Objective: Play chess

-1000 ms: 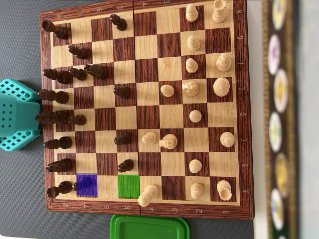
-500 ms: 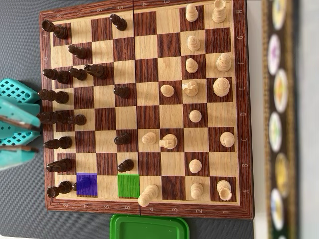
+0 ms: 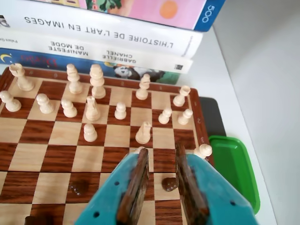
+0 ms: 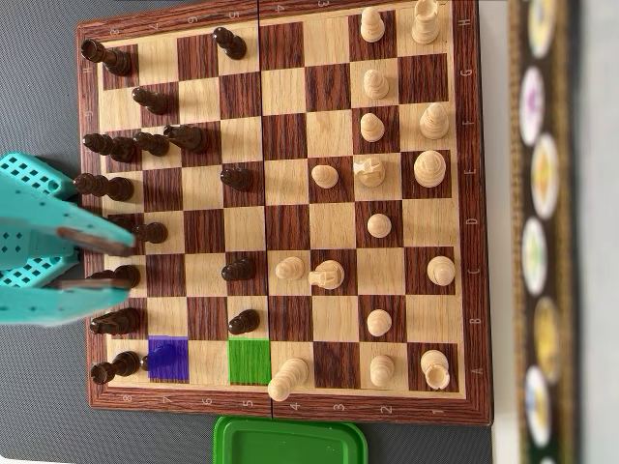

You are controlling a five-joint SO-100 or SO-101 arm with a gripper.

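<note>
The wooden chessboard (image 4: 284,406) carries dark pieces on the left and pale pieces on the right in the overhead view. My teal gripper (image 4: 121,263) hangs over the dark side, jaws open and empty. In the wrist view the gripper (image 3: 161,151) points toward the pale pieces, and a dark pawn (image 3: 169,183) shows on the board in the gap between the brown pads (image 3: 137,183). That pawn (image 4: 242,322) stands just above a green-marked square (image 4: 250,360). A purple-marked square (image 4: 167,356) lies near the board's bottom left corner.
A green tray shows at the board's edge in the overhead view (image 4: 290,442) and the wrist view (image 3: 234,168). A pale piece (image 4: 287,377) lies tipped at that edge. Stacked books (image 3: 103,42) stand behind the pale side. A pale knight (image 3: 144,132) stands well ahead of my fingertips.
</note>
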